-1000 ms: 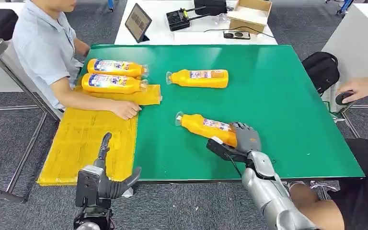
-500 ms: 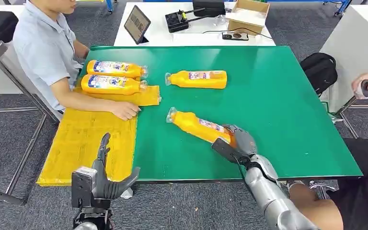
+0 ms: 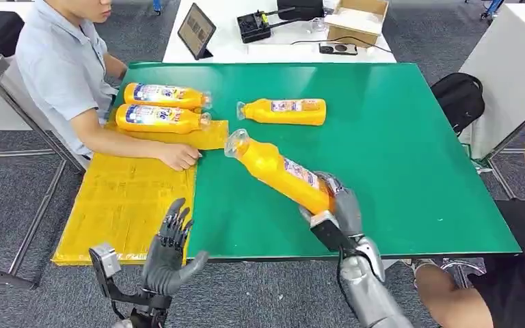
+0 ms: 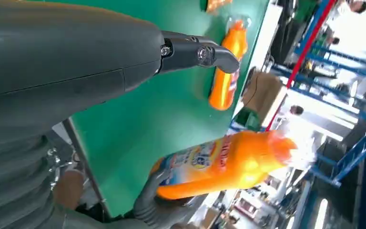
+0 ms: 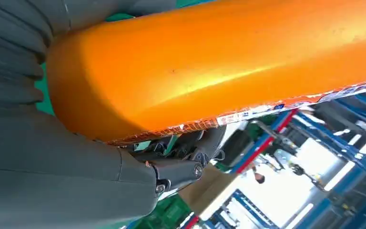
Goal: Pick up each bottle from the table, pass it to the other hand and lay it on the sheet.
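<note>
Hand-over step: right hand (image 3: 338, 208) gripping the base of an orange bottle (image 3: 280, 172), tilted up off the green bench (image 3: 410, 143), neck toward the yellow sheet (image 3: 119, 205). Left hand (image 3: 169, 249) raised, fingers spread, holding nothing. Next: bring both together. Label print unreadable

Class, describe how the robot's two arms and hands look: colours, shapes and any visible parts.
Both arms are silver metal. The right hand has grey fingers and a black block at the wrist. The left hand is grey with darker, segmented fingers and a thick grey thumb; a small silver box sits beside its wrist.
</note>
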